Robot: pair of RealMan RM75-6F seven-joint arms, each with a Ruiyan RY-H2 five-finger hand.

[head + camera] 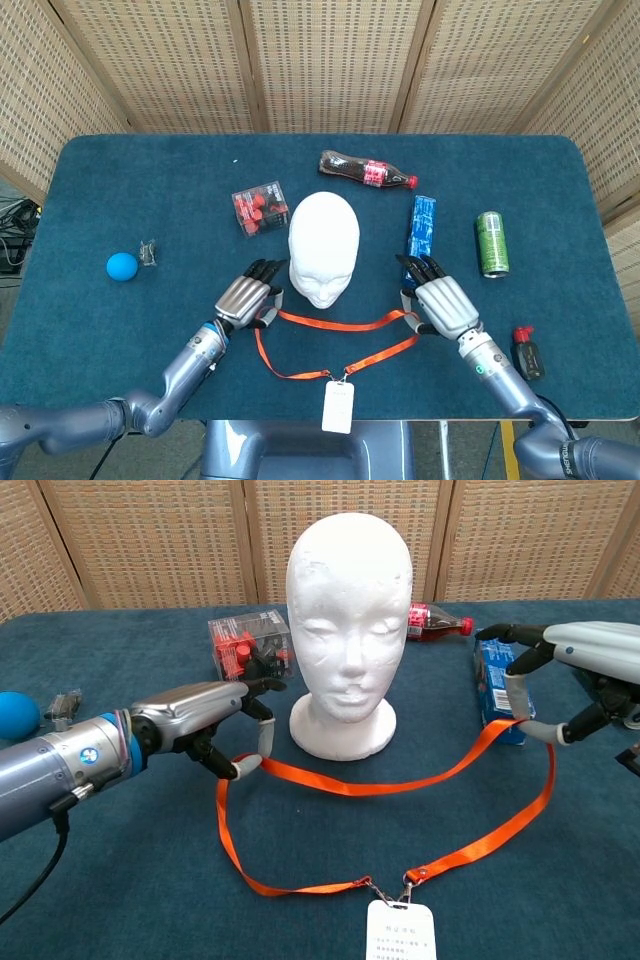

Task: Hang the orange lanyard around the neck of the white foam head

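Note:
The white foam head (323, 247) (348, 630) stands upright mid-table, facing me. In front of its base the orange lanyard (340, 326) (350, 788) stretches from hand to hand, and its lower loop lies on the cloth with the white badge (338, 407) (399, 932) at the near edge. My left hand (245, 297) (215, 720) pinches the strap's left end just left of the base. My right hand (440, 305) (580, 670) pinches the right end beside the blue box. Between the two hands the strap hangs slightly above the table.
Behind the foam head are a clear box of red parts (259, 208) and a cola bottle (366, 171). A blue box (423, 223) and a green can (491, 243) lie to the right. A blue ball (121, 266) is far left, and a small black-and-red item (525, 352) sits near the right front edge.

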